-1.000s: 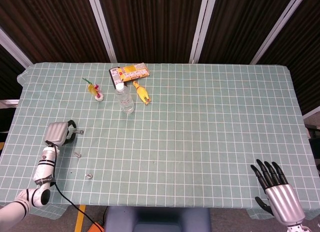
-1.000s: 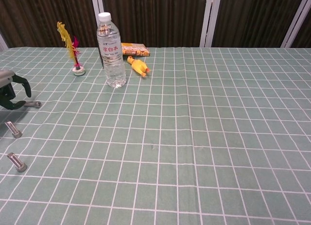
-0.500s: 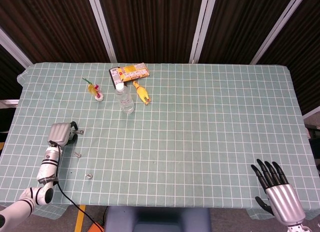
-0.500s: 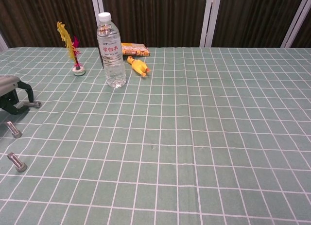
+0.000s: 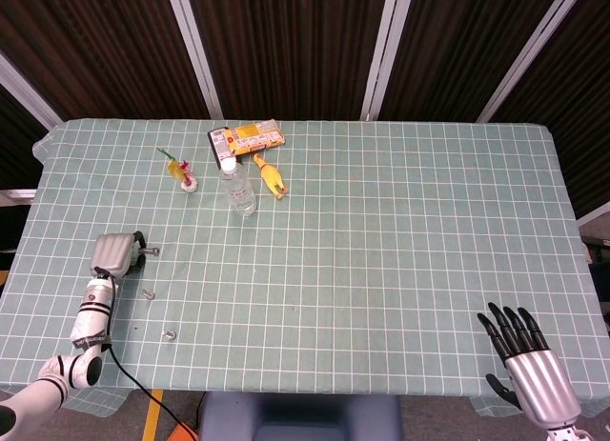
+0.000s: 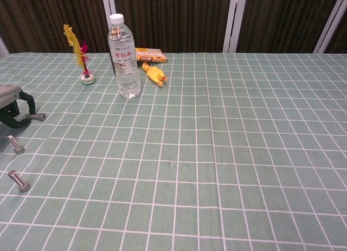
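Note:
My left hand (image 5: pixel 118 253) is at the table's left side, its dark fingers (image 6: pixel 26 103) arched down around one end of a small metal bolt (image 5: pixel 152 252) (image 6: pixel 39 116) lying on the cloth. Whether the fingers grip the bolt cannot be told. Two more bolts lie nearer the front edge, one (image 5: pixel 148 293) (image 6: pixel 15 144) just below the hand and one (image 5: pixel 169 335) (image 6: pixel 18 181) further forward. My right hand (image 5: pixel 522 358) hovers at the near right corner, fingers spread, holding nothing; the chest view does not show it.
A clear water bottle (image 5: pixel 238 189) (image 6: pixel 123 56) stands at the back left. A feathered shuttlecock (image 5: pixel 181 171) (image 6: pixel 81 51), a yellow rubber chicken (image 5: pixel 271 177) (image 6: pixel 154 73) and a yellow box (image 5: pixel 246 139) (image 6: pixel 150 55) lie around it. A green checked cloth (image 5: pixel 400 231) covers the table.
My left hand has edged slightly right and lower, bringing its fingers closer around the bolt. The right hand has not moved.

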Controlling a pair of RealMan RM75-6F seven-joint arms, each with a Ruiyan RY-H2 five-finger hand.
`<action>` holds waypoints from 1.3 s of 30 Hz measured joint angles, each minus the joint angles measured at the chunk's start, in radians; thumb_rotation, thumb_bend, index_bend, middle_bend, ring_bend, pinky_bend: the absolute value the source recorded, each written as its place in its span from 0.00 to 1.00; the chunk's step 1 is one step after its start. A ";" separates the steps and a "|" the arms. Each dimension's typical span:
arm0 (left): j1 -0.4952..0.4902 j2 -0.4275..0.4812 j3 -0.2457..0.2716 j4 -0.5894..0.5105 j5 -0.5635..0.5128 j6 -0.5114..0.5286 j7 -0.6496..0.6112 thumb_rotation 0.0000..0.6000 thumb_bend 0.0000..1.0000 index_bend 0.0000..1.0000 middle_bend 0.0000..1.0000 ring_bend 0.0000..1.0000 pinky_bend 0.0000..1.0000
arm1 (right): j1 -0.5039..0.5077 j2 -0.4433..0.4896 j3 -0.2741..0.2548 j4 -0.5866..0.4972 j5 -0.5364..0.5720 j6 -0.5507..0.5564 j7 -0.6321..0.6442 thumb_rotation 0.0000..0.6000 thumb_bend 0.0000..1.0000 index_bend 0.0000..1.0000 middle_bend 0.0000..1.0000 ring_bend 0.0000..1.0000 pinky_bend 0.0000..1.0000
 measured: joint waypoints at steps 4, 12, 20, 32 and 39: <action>-0.002 -0.007 0.001 0.014 0.001 -0.003 0.004 1.00 0.41 0.51 1.00 1.00 1.00 | 0.000 0.001 0.000 -0.001 0.000 0.000 0.002 1.00 0.28 0.00 0.00 0.00 0.00; -0.005 -0.015 -0.001 0.027 -0.003 -0.013 0.010 1.00 0.41 0.51 1.00 1.00 1.00 | 0.000 0.002 0.000 -0.001 0.001 0.001 0.003 1.00 0.28 0.00 0.00 0.00 0.00; 0.001 -0.010 -0.003 0.023 0.001 0.013 0.015 1.00 0.41 0.54 1.00 1.00 1.00 | 0.001 0.001 -0.001 -0.001 0.000 -0.001 0.001 1.00 0.28 0.00 0.00 0.00 0.00; 0.011 0.043 0.004 -0.104 0.023 0.078 0.099 1.00 0.41 0.53 1.00 1.00 1.00 | 0.001 0.005 -0.003 -0.002 -0.003 0.002 0.006 1.00 0.28 0.00 0.00 0.00 0.00; 0.012 0.077 0.003 -0.203 0.022 0.112 0.184 1.00 0.41 0.52 1.00 1.00 1.00 | 0.000 0.008 -0.004 -0.001 -0.006 0.006 0.012 1.00 0.28 0.00 0.00 0.00 0.00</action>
